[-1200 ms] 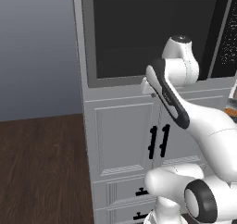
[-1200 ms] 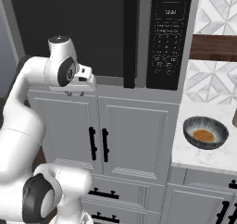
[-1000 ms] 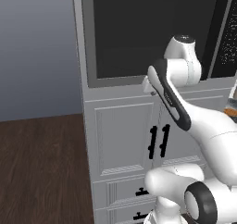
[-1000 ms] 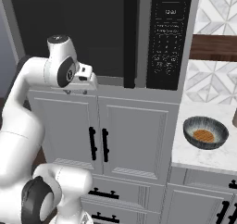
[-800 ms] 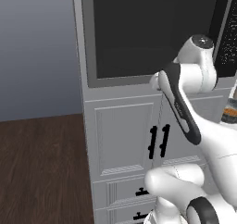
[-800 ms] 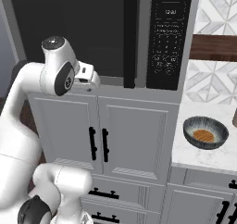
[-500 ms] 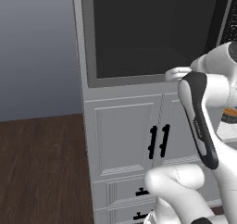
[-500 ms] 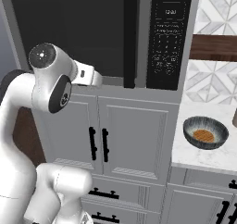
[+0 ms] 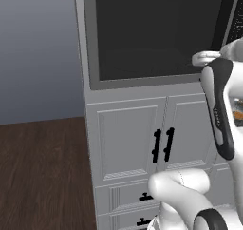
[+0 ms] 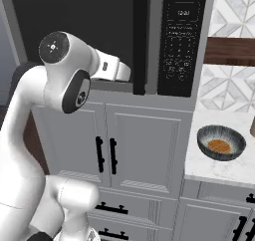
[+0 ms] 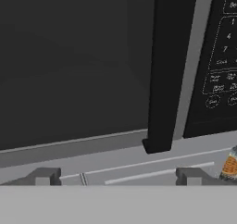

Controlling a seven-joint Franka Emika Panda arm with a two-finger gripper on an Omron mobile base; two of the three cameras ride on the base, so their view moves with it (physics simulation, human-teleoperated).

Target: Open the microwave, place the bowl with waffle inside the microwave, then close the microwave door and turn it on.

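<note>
In the hand view the gripper is seen with its 2 fingers spread wide and nothing held between them; it is pointed at the lower end of the black bar handle, which lies just beyond the tips and is not touched. Behind it the microwave door is shut against the microwave, the control panel just beside the handle on the far side. The bowl, with the waffle in it, is set on the white counter, well apart from the arm.

It is judged that the handle could be missed or only clipped at its bottom end, since the fingers sit low against it; a slip sideways could press the panel keys. Open room is left in front of the door for its swing; the bowl is near the counter's front edge.
</note>
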